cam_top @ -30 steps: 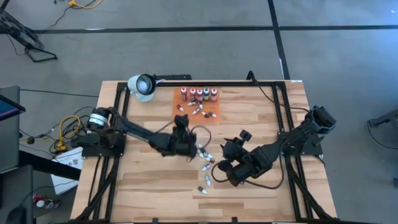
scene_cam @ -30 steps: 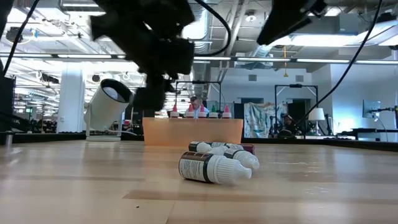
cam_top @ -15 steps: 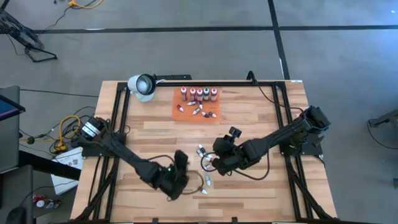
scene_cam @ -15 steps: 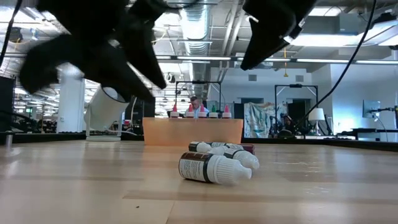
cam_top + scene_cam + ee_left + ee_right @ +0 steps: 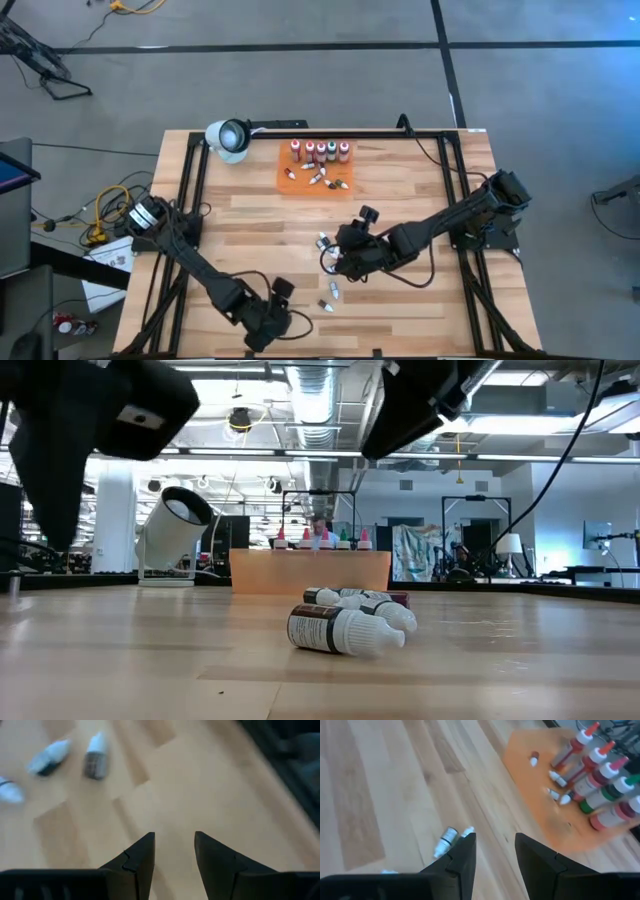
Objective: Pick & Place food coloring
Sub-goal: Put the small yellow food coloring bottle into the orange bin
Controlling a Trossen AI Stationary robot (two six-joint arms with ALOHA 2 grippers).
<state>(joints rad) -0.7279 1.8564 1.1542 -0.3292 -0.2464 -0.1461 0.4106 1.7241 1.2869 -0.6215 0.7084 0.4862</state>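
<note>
Two empty grippers over loose vials point(image 5: 328, 296)

- No word, brand, number or sign can be read in any view.
- The vial point(image 5: 343, 630) lying nearest on the tabletop point(image 5: 120, 660) has a dark label with pale print, too small to make out.
- The bottles point(image 5: 600, 785) on the orange tray point(image 5: 540, 815) show no readable labels.
</note>
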